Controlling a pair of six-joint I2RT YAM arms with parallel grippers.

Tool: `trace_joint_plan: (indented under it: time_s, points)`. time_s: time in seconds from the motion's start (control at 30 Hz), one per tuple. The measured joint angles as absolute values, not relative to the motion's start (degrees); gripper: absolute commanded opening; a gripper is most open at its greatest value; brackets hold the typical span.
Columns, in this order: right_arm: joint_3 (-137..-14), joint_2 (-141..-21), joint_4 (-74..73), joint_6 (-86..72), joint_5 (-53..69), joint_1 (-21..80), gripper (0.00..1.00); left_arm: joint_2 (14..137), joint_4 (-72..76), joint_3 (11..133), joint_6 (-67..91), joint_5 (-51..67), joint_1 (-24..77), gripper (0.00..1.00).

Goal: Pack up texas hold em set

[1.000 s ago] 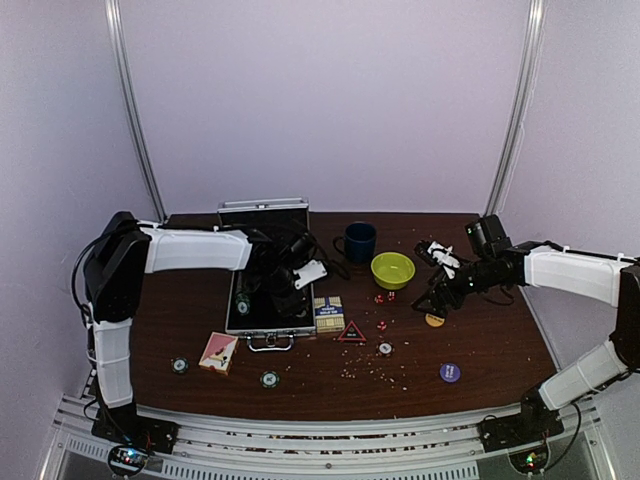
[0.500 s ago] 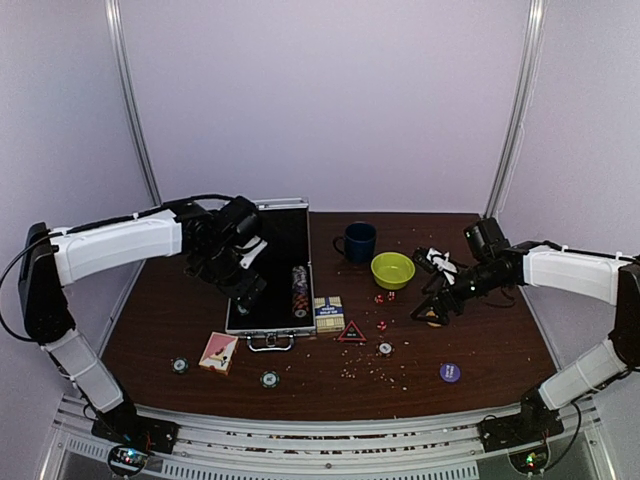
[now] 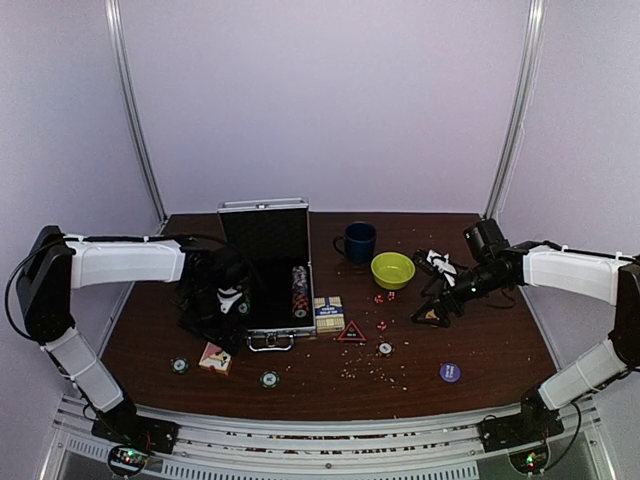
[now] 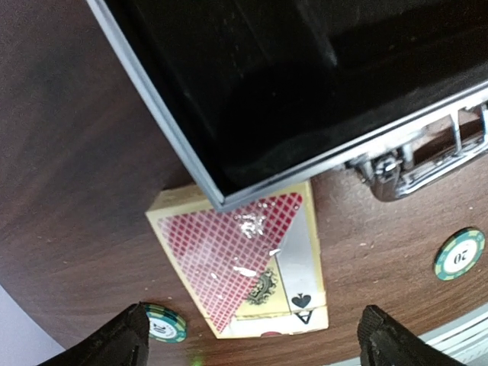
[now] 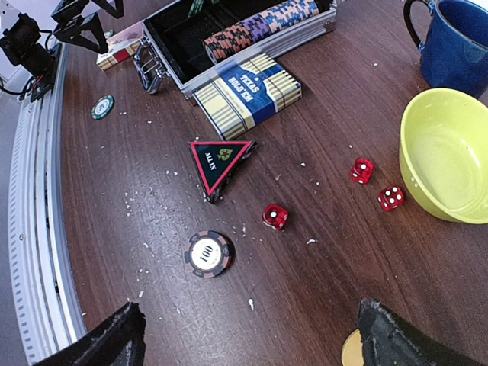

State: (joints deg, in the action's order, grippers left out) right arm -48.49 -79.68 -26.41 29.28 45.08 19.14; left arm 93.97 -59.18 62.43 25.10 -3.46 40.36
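Left wrist view settles the relation that matters. The red card box lies flat on the table, straight below the left claw. It sits between the two fingertips, which stand wide apart with nothing gripped.

The box's far end runs under the near-left corner of the open silver briefcase as this view has it. Whether the two touch I cannot tell, since the raised rim hides the seam.

The long axis of the box runs from the case toward the near edge of the table. That is roughly crosswise to the line between the fingers, though a little skewed. A straight descent would likely take the box across its short width, and a slight wrist turn would square it up first.

One hazard is a green chip lying just beside one fingertip, where it could be caught or pushed in the closing.

The right claw, also spread wide and empty, hangs over the right half of the table near a yellow chip. It is well apart from the red box, so the left arm is plainly the nearer one.

From there the box would need lifting over the rim onto the case's black bed, beside the row of chips.
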Motion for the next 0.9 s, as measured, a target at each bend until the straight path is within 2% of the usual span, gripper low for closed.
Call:
trace_joint_plan:
  time_s: [0.43,0.7,0.9]
  points:
    - [-48.49,-79.68,-26.39,29.63,45.08,19.14,0.97,97.32,-53.56,59.05,24.75,1.32,37.82,0.87]
    - [-48.49,-79.72,-26.39,29.63,45.08,19.14,0.97,99.02,-52.73,59.72,25.19,0.8,37.8,0.76]
    - [-48.49,-80.31,-26.39,29.63,45.1,19.14,0.97,99.0,-52.99,59.92,25.89,-0.27,37.8,0.76]
